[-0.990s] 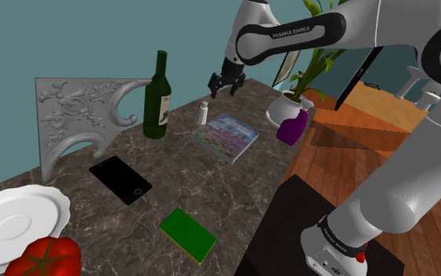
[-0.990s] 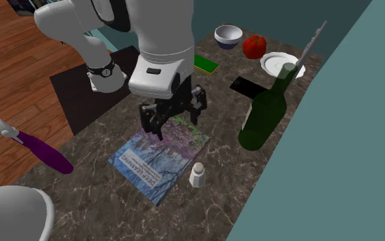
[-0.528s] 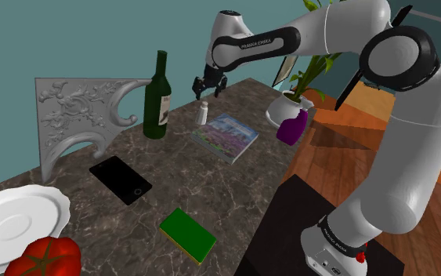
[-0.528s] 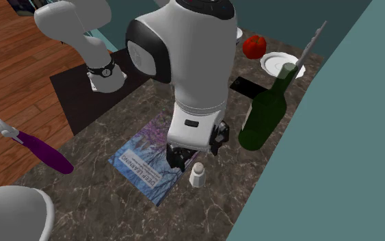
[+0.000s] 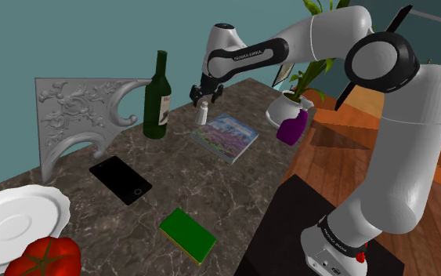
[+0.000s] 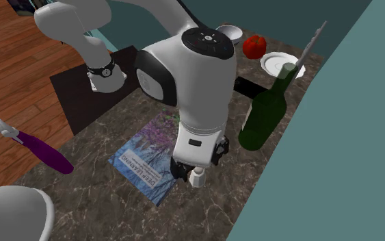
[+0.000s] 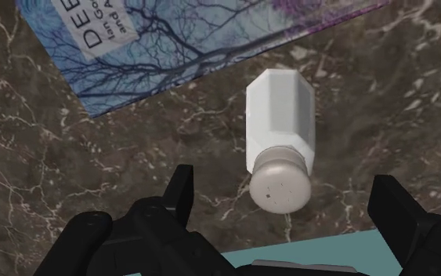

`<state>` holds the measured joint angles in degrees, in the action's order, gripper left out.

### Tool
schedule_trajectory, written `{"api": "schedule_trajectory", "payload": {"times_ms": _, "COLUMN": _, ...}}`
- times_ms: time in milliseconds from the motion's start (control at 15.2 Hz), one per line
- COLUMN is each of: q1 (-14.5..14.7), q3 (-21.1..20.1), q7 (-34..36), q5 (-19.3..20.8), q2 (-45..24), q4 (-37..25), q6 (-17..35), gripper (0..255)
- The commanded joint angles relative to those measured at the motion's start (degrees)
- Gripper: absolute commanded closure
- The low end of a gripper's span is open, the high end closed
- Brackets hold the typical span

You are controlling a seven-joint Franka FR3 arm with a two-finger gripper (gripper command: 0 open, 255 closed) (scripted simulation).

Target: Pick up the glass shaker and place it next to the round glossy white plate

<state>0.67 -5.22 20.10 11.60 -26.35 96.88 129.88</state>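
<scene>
- Shoulder view: sitting high beside the stand (image 5: 305, 227), looking down across the counter (image 5: 234, 188) toward the teal wall (image 5: 23, 31). The plate (image 5: 7, 223) is lying nearest, at lower left.
- Second exterior view: looking steeply down from the counter's opposite end, facing back toward the stand. The plate is lying far off, and the arm (image 6: 191, 75) is rising close in front.
- Wrist view: riding on the gripper (image 7: 283, 182), looking down from very near.
- Overlap: all three are taking in the shaker (image 7: 281, 133) and book (image 7: 171, 39). Both exterior views are taking in the bottle (image 5: 157, 98).
</scene>
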Motion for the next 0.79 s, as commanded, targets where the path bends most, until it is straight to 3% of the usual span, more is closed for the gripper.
{"api": "schedule_trajectory", "payload": {"times_ms": 0, "q1": 0.0, "q3": 0.1, "q7": 0.1, "q5": 0.1, "q2": -1.0, "q4": -0.5, "q6": 0.5, "gripper": 0}}
{"api": "schedule_trajectory", "payload": {"times_ms": 462, "q1": 0.0, "q3": 0.1, "q7": 0.1, "q5": 0.1, "q2": -1.0, "q4": -0.5, "q6": 0.5, "gripper": 0}}
{"api": "schedule_trajectory", "payload": {"times_ms": 528, "q1": 0.0, "q3": 0.1, "q7": 0.1, "q5": 0.1, "q2": -1.0, "q4": -0.5, "q6": 0.5, "gripper": 255}}
{"api": "schedule_trajectory", "payload": {"times_ms": 726, "q1": 0.0, "q3": 0.1, "q7": 0.1, "q5": 0.1, "q2": -1.0, "q4": -0.5, "q6": 0.5, "gripper": 255}}
